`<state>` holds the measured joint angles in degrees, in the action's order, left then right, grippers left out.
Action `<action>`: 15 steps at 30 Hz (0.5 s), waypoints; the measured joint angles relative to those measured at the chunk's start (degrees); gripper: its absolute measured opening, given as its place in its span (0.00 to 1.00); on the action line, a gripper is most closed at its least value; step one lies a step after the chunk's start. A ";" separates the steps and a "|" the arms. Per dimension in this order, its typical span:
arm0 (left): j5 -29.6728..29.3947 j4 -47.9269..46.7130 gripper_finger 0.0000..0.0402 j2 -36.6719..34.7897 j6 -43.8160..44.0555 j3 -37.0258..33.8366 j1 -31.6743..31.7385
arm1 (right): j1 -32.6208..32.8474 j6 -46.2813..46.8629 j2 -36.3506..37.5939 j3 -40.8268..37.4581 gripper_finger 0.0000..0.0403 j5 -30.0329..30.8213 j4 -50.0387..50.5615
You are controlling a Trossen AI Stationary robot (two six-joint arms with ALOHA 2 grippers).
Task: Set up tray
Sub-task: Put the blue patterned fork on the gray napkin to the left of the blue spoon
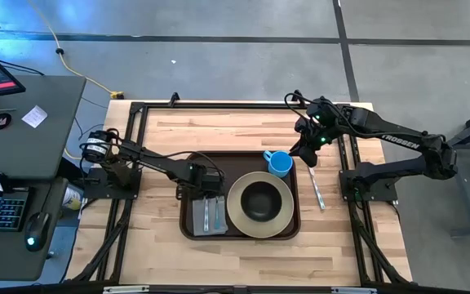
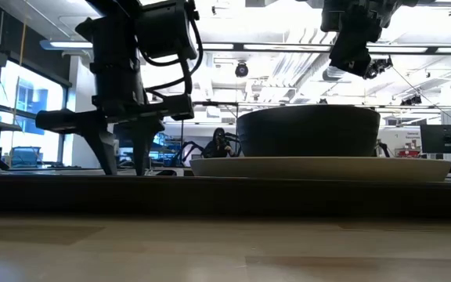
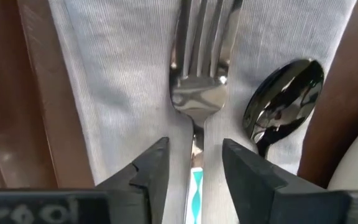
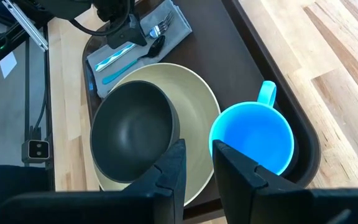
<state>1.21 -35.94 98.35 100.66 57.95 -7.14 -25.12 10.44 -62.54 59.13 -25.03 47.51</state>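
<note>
The tray (image 1: 188, 214) sits in the middle of the tabletop (image 1: 243, 131), with its long side running from the left arm's side across to the right arm's side. Every place below is told from the tray.

Nearest the left arm, at the tray's left end, a grey napkin (image 1: 210, 214) lies flat on it. A fork (image 3: 199, 81) and a spoon (image 3: 283, 99) rest side by side on the napkin. The left tool (image 3: 194, 163) is right above them, pointing down. Its two fingers are apart, one on each side of the fork's handle, and they are not squeezing it. The fork's handle runs straight in between the fingers, so the fork lines up with the tool.

In the right part of the tray is a round plate (image 1: 280, 224) with a dark bowl (image 1: 259, 200) on it.

At the tray's far right corner stands a blue cup (image 1: 279, 163). The right tool (image 4: 197, 163) hangs above that corner, near the cup but not touching it. Its fingers have a small gap and hold nothing.

Off the tray, just beside its right edge, a knife (image 1: 317, 189) lies on the bare tabletop. Its long way runs along that right edge. The right arm is much nearer to it, so I think that arm should fetch it.
</note>
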 joint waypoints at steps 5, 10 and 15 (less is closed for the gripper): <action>2.96 0.04 0.47 0.00 -0.32 0.00 0.00 | 0.00 0.00 0.00 0.00 0.18 0.01 -0.01; 5.73 2.81 0.45 0.00 -0.33 0.00 -0.02 | 0.00 0.00 0.00 0.00 0.18 0.01 -0.01; 6.65 7.78 0.42 0.00 -0.33 0.31 -0.10 | 0.00 0.00 0.00 0.00 0.18 0.01 -0.01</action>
<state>7.86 -28.16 98.35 100.33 58.27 -7.24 -25.12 10.44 -62.54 59.13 -25.02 47.51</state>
